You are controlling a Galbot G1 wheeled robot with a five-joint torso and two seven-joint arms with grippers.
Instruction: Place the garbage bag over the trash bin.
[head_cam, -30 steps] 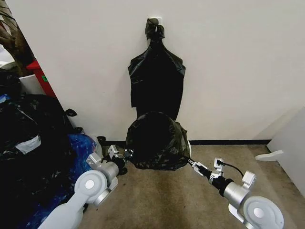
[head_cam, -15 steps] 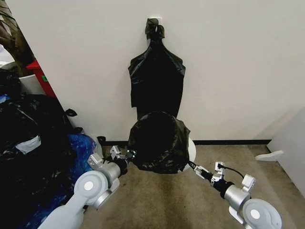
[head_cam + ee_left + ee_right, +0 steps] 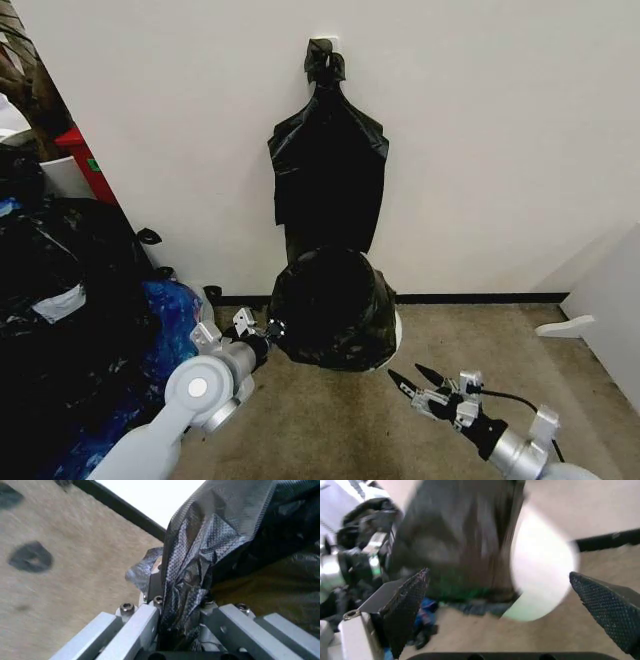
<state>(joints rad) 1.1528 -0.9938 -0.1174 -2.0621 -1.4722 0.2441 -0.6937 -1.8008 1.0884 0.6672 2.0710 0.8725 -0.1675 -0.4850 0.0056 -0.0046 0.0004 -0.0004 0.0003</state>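
The glossy black garbage bag [image 3: 335,308] lies draped over the trash bin [image 3: 398,326], whose white wall shows as a sliver on the right side. My left gripper [image 3: 271,329] is shut on the bag's left edge. The left wrist view has the wrinkled film [image 3: 192,573] pinched between the fingers [image 3: 150,592]. Over the carpet in front of the bin, my right gripper [image 3: 404,371] is open and apart from the bag. In the right wrist view the right gripper [image 3: 498,573] stands wide open, facing the garbage bag [image 3: 455,547] and the trash bin [image 3: 542,573].
A flat black bag with a knotted top [image 3: 328,170] hangs on the wall right behind the bin. A large heap of black bags [image 3: 60,290], a blue bag [image 3: 170,305] and a red box [image 3: 85,160] crowd the left. A white object [image 3: 566,325] lies at the right.
My right gripper has drawn back from the bag's right edge toward me. The bag has settled lower over the bin. The left gripper keeps its hold.
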